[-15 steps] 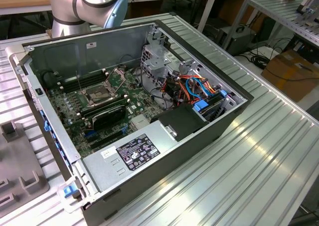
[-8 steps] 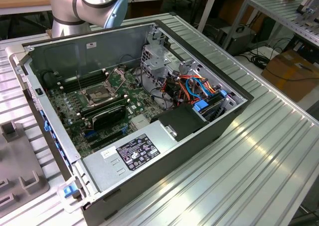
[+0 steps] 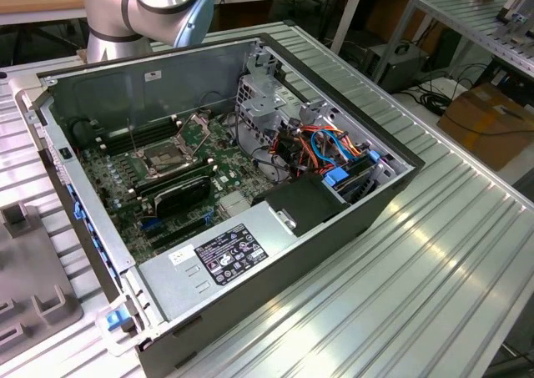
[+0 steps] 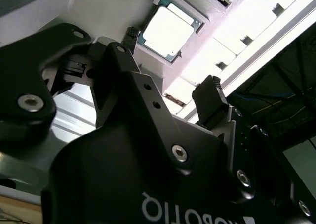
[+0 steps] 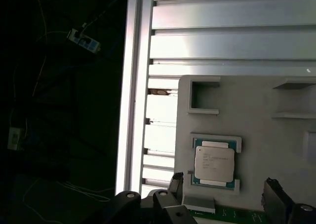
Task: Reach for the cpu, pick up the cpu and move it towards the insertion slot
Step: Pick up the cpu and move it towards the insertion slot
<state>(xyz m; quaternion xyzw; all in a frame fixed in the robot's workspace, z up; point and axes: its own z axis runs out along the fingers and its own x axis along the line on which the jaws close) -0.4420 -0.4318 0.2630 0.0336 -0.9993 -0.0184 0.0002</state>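
The cpu (image 5: pixel 214 162) is a small square chip with a pale metal face, and it lies flat in a recess of a grey holder plate (image 5: pixel 256 100). In the second wrist view the cpu (image 4: pixel 168 28) lies beyond the black fingers (image 4: pixel 212 98). My gripper (image 5: pixel 224 192) is open and hovers near the chip, apart from it, with nothing between its fingers. The same gripper (image 4: pixel 170 68) is seen in the second wrist view. The insertion slot (image 3: pixel 167 157) sits on the motherboard inside the open computer case, its silver frame raised. The arm (image 3: pixel 142 11) stands behind the case.
The case walls (image 3: pixel 350 219) surround the motherboard. Inside it are a power supply (image 3: pixel 217 257), a drive cage with coloured cables (image 3: pixel 325 148) and black memory slots (image 3: pixel 179 194). A grey fixture (image 3: pixel 25 286) lies at the exterior view's left on the ribbed aluminium table (image 3: pixel 434 261).
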